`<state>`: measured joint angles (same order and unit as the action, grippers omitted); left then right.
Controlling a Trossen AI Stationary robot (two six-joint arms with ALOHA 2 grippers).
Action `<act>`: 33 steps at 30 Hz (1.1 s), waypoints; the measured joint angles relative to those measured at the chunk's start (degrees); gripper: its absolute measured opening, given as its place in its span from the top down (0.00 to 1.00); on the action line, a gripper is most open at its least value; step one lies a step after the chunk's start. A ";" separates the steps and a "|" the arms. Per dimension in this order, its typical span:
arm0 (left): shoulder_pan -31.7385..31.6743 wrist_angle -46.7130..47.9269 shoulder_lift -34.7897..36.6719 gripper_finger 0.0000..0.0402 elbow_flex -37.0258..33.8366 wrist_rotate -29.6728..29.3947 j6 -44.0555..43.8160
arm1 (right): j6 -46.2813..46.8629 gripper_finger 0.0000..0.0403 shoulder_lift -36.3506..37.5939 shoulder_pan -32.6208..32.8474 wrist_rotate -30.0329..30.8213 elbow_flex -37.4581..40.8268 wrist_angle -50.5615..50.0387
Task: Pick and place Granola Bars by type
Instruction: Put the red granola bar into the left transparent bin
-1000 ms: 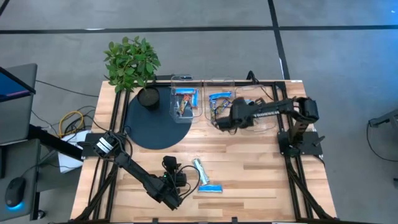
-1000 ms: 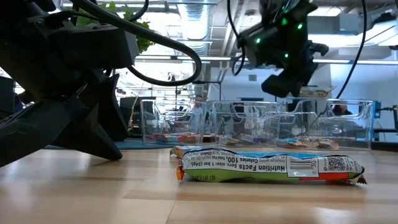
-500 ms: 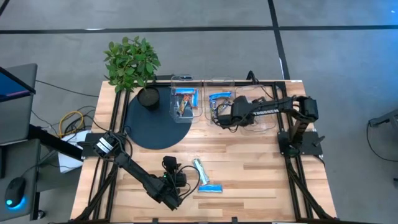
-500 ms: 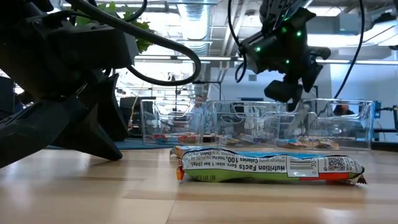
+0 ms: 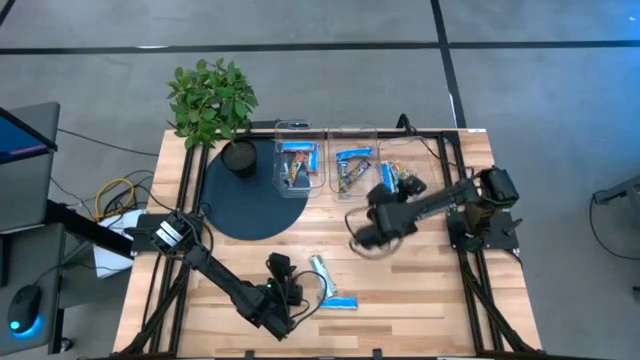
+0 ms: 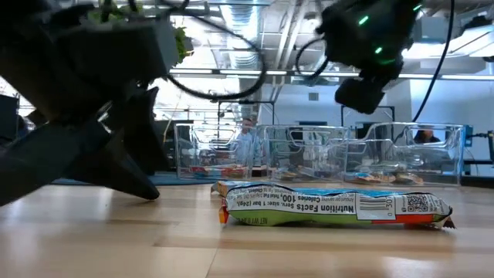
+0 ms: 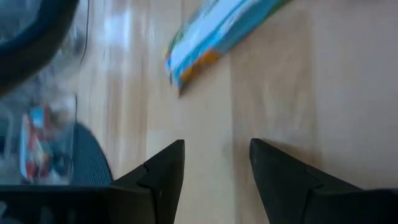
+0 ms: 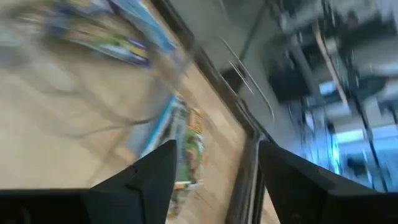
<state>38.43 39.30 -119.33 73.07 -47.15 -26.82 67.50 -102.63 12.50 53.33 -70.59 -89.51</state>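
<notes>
Two granola bars lie flat on the wooden table near its front: a silvery-white one (image 5: 321, 274) and a blue one (image 5: 339, 303), which fills the low view (image 6: 336, 207). My left gripper (image 5: 298, 291) stands open just left of them, low over the wood, with nothing between its fingers (image 7: 214, 168); a bar's end (image 7: 186, 59) lies ahead of it. My right gripper (image 5: 357, 239) hangs open and empty (image 8: 214, 177) over the front of the right-hand tub. More bars lie in three clear tubs at the back (image 5: 297, 163), (image 5: 352, 165), (image 5: 400, 181).
The clear tubs (image 6: 324, 154) stand in a row along the far edge. A dark round mat (image 5: 250, 200) and a potted plant (image 5: 212, 100) take up the back left. Bare wood lies to the right of the two loose bars (image 5: 430, 280).
My right gripper has opened wider, turned and shifted a little, and is still at the right-hand tub. My left gripper has rolled a little about its own axis while staying in place. The two loose bars have kept still.
</notes>
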 joint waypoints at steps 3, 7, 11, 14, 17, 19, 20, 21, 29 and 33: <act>-0.25 -0.31 0.00 0.56 1.48 -2.51 7.75 | 0.00 0.46 0.00 6.31 1.17 0.00 0.17; -0.98 -0.36 0.00 0.56 3.48 -4.37 19.12 | 1.77 0.46 0.00 14.96 0.97 0.00 0.62; -2.45 -1.22 0.00 0.56 4.18 -4.11 29.89 | 4.26 0.46 0.00 23.63 0.85 0.00 2.22; -3.72 -2.41 0.00 0.56 4.18 -3.98 35.55 | 6.74 0.46 0.00 29.72 0.75 0.00 4.15; -4.76 -2.87 0.00 0.56 4.18 -4.01 36.36 | 6.76 0.46 0.00 35.27 0.78 0.00 9.54; -5.12 -2.59 0.00 0.56 4.18 -4.09 34.97 | 2.71 0.46 0.00 38.03 0.94 0.00 16.10; -5.20 -2.33 0.00 0.56 4.18 -4.07 34.01 | -0.51 0.46 0.00 38.95 0.98 0.00 20.43; -5.18 -2.14 0.00 0.56 4.18 -4.05 33.02 | -4.37 0.47 0.00 39.59 0.90 0.00 25.01; -4.67 -1.29 0.02 0.56 4.18 -3.01 29.94 | -38.83 0.49 0.00 39.79 -3.19 2.45 63.23; -4.67 -0.95 0.02 0.56 4.18 -2.67 29.77 | -45.53 0.51 0.00 37.39 -9.95 5.69 75.39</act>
<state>33.76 38.36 -119.31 77.25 -49.82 2.95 21.97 -102.63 49.89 43.37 -64.89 -14.12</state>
